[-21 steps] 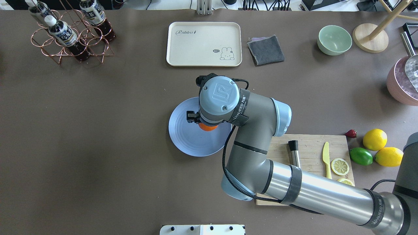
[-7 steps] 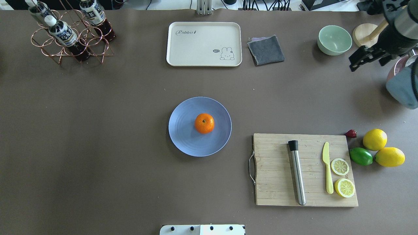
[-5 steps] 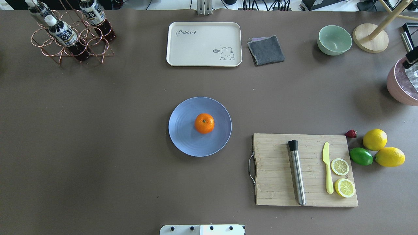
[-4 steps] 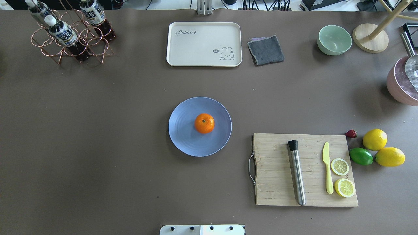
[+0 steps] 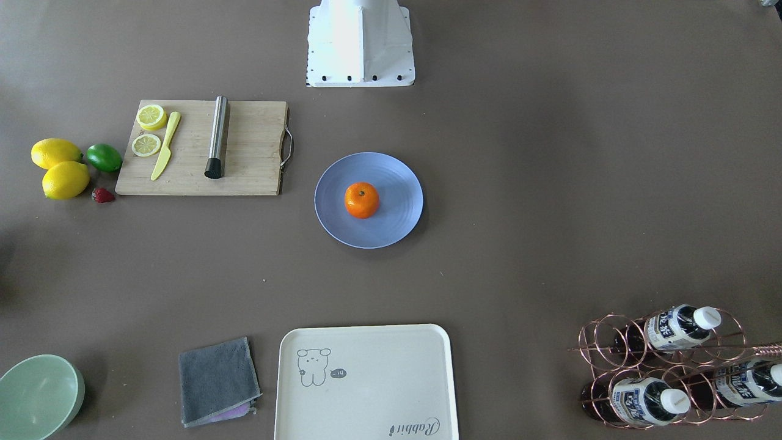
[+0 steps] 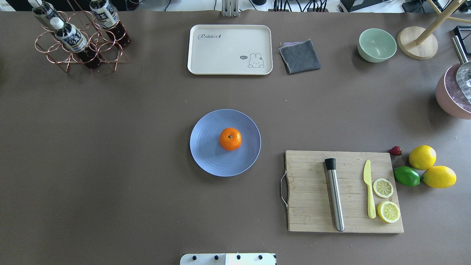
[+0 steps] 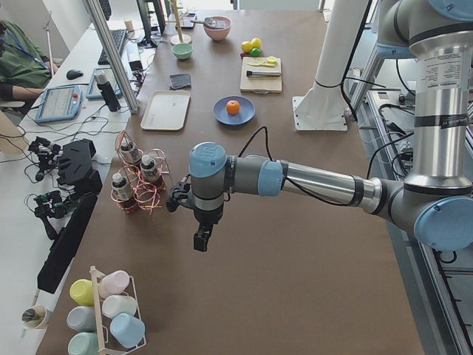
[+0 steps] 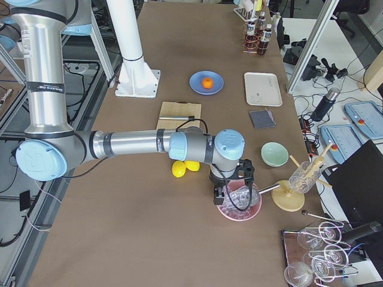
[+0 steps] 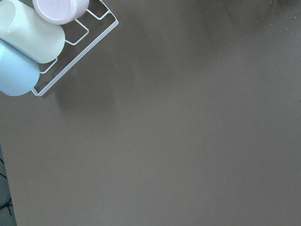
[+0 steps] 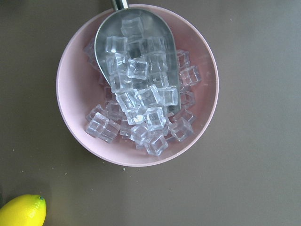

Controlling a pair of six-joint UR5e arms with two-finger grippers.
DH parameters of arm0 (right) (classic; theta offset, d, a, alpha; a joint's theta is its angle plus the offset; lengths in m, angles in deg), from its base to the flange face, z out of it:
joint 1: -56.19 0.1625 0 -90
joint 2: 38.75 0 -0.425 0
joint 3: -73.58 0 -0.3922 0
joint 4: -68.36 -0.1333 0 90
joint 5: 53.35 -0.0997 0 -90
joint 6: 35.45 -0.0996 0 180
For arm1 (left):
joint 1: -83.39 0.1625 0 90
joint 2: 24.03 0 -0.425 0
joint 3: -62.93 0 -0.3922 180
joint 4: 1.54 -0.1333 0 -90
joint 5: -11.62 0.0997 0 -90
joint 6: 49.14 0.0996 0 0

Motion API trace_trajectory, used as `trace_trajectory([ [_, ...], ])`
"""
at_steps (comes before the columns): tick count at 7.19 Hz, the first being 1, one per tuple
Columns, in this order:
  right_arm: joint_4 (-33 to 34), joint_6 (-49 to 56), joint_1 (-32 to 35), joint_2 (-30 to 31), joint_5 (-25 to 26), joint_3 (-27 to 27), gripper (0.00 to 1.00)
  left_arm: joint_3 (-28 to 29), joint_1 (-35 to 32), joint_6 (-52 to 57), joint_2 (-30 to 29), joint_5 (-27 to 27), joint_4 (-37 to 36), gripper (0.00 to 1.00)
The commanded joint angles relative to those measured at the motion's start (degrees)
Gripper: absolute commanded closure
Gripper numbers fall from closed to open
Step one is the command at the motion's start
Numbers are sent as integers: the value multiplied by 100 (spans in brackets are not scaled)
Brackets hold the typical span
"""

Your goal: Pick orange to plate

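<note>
Left gripper (image 7: 200, 241) and right gripper (image 8: 219, 193): clenched or released cannot be told. The small round orange (image 6: 230, 139) is laid on the shallow light-blue plate (image 6: 206, 156); clear ice cubes (image 10: 141, 101) are held in a round pink bowl (image 10: 66, 122).

Orange (image 6: 230, 139) stem-up, centred on round light-blue plate (image 6: 206, 154)

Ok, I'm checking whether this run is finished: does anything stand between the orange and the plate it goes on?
Nothing visible does. The orange already sits on the plate, close to its middle, and nothing else lies on the plate.
</note>
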Motion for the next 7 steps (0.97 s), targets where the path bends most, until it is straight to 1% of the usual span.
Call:
trace_trajectory([
  [1,-256,-22,121,174,-19,-32,0,1,-9,1,20,-72,1,2],
  [4,-239,-57,121,43,-19,-41,0,18,-35,10,20,-72,1,2],
  [7,-256,-66,121,7,-195,-50,0,36,-44,10,29,-72,1,2],
])
